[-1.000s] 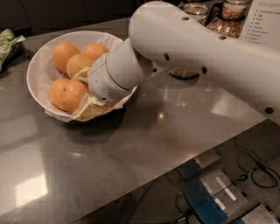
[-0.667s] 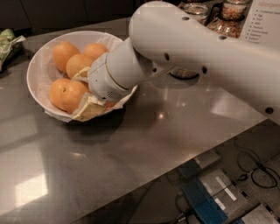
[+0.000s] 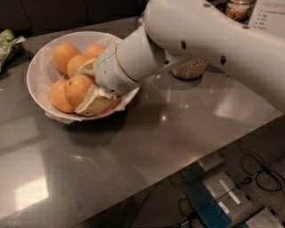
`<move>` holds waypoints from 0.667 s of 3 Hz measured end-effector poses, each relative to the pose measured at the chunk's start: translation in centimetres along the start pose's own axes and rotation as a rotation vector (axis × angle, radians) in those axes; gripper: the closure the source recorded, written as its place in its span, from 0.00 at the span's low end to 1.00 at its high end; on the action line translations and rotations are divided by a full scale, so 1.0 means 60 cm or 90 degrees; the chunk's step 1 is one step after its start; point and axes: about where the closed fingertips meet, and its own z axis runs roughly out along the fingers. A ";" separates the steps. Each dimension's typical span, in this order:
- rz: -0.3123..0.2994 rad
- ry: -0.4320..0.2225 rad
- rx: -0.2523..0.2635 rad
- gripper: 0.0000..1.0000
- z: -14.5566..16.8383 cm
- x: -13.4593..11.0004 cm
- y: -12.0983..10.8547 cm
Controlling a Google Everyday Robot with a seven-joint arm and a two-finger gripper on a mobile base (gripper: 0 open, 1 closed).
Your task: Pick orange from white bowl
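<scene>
The white bowl [image 3: 38, 73], lined with crinkled paper, stands at the back left of the grey table and holds several oranges. My gripper [image 3: 81, 90] reaches into it from the right on the big white arm [image 3: 187, 40]. Its two pale fingers [image 3: 94, 102] close above and below one orange [image 3: 75, 88] at the bowl's front, which sits slightly raised in front of another orange [image 3: 57, 97]. A dark stem dot shows on it. Three more oranges [image 3: 64, 53] lie at the back of the bowl.
A glass jar of nuts [image 3: 190, 69] stands right behind the arm, another jar [image 3: 238, 10] and a white sign [image 3: 270, 15] are at the back right. A green packet [image 3: 8, 42] lies at the left edge. The table's front edge drops to a floor with cables and boxes [image 3: 222, 196].
The gripper has closed around an orange at the bowl's front and pulled it up a little, showing another orange behind it. The arm's wrist has shifted slightly.
</scene>
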 end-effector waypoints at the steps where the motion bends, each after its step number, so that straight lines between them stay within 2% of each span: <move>1: -0.028 -0.008 0.031 1.00 -0.045 -0.019 -0.024; 2: -0.043 -0.020 0.053 1.00 -0.078 -0.026 -0.039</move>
